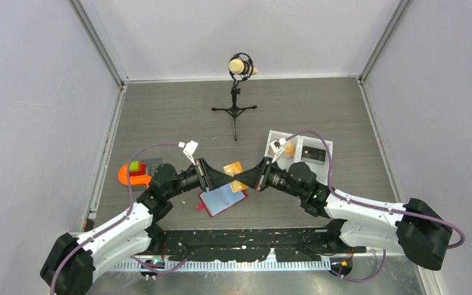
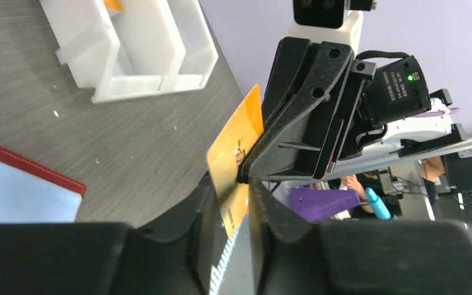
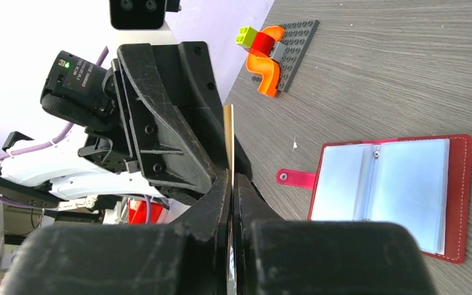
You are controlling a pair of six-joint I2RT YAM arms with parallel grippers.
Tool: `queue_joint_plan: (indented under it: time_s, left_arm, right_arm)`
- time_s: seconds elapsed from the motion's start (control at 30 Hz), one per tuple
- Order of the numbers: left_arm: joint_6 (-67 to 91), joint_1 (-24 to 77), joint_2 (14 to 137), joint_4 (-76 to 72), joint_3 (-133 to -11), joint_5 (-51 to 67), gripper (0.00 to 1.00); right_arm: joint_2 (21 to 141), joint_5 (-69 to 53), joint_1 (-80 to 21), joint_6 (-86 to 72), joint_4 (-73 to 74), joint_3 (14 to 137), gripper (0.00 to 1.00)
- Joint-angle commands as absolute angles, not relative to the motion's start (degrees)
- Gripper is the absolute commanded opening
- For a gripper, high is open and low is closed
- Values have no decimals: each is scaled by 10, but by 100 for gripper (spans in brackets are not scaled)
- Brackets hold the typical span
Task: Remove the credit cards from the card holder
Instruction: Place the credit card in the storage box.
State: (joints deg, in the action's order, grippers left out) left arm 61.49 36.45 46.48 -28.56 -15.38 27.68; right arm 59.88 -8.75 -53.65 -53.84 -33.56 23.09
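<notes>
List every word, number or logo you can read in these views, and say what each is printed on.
Nothing is sharp enough to quote.
On the orange card: small dark printing, too blurred to read.
On the right arm's motor label: white lettering, too small to read.
On the left arm's motor label: white lettering, too small to read.
On the card holder: no text visible.
</notes>
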Motion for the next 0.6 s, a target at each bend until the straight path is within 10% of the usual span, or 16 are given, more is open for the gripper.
queue_joint_plan:
  time_s: [0.0, 0.07, 0.57]
  left_arm:
    - [621, 367, 468, -365, -142, 288, 14]
    - [621, 367, 467, -368, -139, 287, 0]
    - [557, 367, 444, -283, -148, 353, 0]
  right_arm:
    - [608, -118, -528, -555, -412, 224, 9]
    - [606, -126, -522, -549, -412, 217, 15]
    - [564, -389, -369, -356, -172, 317, 50]
